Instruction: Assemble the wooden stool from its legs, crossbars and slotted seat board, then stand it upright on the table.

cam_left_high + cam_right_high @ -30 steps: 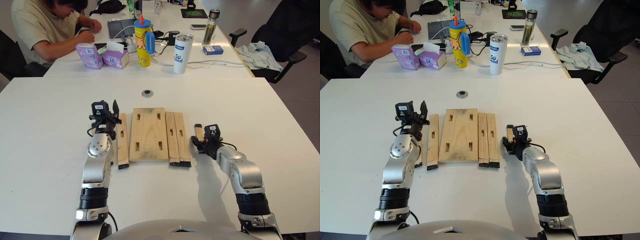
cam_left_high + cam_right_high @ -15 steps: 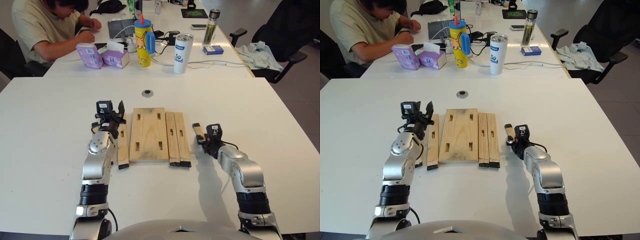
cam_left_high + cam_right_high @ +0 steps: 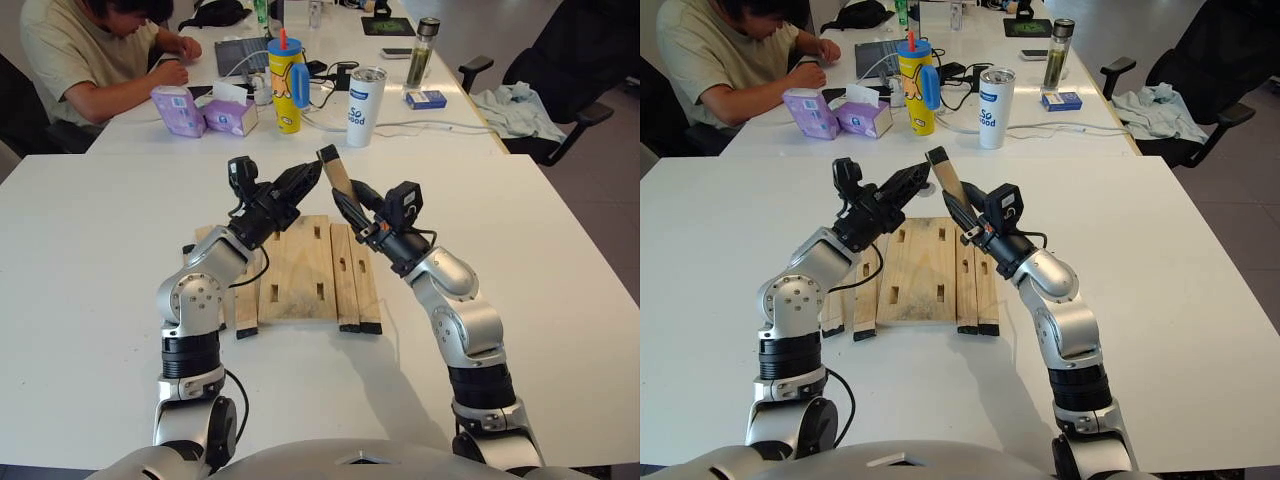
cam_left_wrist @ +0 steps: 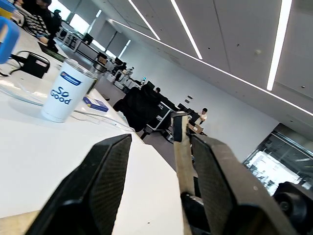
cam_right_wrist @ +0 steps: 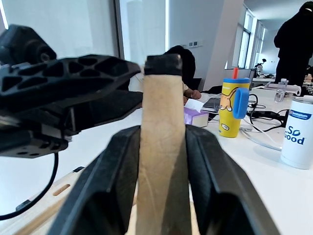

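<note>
Crossbar held aloft for handover.
Right pincer (image 3: 350,207) grips crossbar (image 3: 333,168) tilted above board (image 3: 297,270); left pincer (image 3: 306,177), spread open, sits beside its top end, likely to steady it. Other pieces (image 3: 356,268) lie flat on surface (image 3: 90,260).

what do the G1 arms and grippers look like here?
Left arm and right arm: silver-grey rounded joint housings, black bands lower down. Left gripper and right gripper: black, two fingers each; the left's pads finely textured. Thin black cable loops beside the left forearm.
</note>
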{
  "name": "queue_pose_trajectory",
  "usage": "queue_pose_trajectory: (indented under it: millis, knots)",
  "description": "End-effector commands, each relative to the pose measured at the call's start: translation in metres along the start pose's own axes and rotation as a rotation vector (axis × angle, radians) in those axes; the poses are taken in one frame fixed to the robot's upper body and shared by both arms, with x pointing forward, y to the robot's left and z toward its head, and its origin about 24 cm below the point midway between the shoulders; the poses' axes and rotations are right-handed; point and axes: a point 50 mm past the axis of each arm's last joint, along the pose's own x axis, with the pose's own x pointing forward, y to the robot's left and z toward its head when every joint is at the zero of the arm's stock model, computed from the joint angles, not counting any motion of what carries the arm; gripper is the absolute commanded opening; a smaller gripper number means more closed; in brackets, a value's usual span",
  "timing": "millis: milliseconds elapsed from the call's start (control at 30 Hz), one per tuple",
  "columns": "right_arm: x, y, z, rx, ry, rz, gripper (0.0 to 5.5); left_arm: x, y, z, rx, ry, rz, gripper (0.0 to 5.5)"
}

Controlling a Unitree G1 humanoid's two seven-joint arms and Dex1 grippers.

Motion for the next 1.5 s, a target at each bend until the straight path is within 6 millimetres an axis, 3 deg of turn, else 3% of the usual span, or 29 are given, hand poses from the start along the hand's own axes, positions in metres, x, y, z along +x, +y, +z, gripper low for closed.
queue_pose_trajectory:
  millis: [33,200,567,767,800,933,1033,1133,1300,1500]
  knots:
    - [-0.002,0.004,0.001,0.007,-0.022,0.043,1.31,0.001,-0.007,0.008,-0.018,0.0,-0.036,2.28]
    - [-0.006,0.012,0.002,-0.002,-0.042,0.1,1.31,0.001,-0.004,0.009,-0.018,0.006,-0.012,2.28]
    - [-0.008,0.011,0.003,-0.04,-0.032,0.113,1.31,-0.003,-0.005,0.005,-0.041,0.061,-0.029,0.53]
    - [-0.008,0.007,0.004,-0.019,-0.038,0.101,1.31,-0.006,0.001,0.007,-0.033,0.052,0.004,0.5]
    - [-0.008,0.006,0.004,-0.025,-0.031,0.094,1.68,-0.006,0.002,0.009,-0.031,0.038,0.02,0.5]
    - [-0.011,0.001,-0.006,-0.056,0.053,0.041,2.01,-0.009,0.008,0.022,-0.002,-0.072,0.123,0.44]
    - [-0.019,-0.013,-0.015,-0.025,0.099,-0.069,2.01,-0.02,0.009,0.036,0.057,-0.185,0.241,0.44]
    - [-0.028,-0.028,-0.02,0.005,0.128,-0.2,2.01,-0.047,0.011,0.041,0.145,-0.276,0.417,0.44]
    - [-0.043,-0.038,-0.025,0.022,0.163,-0.333,2.01,-0.086,0.008,0.025,0.178,-0.299,0.63,0.44]
    - [-0.045,-0.036,-0.027,0.044,0.172,-0.351,2.01,-0.094,0.012,0.012,0.175,-0.28,0.713,0.44]
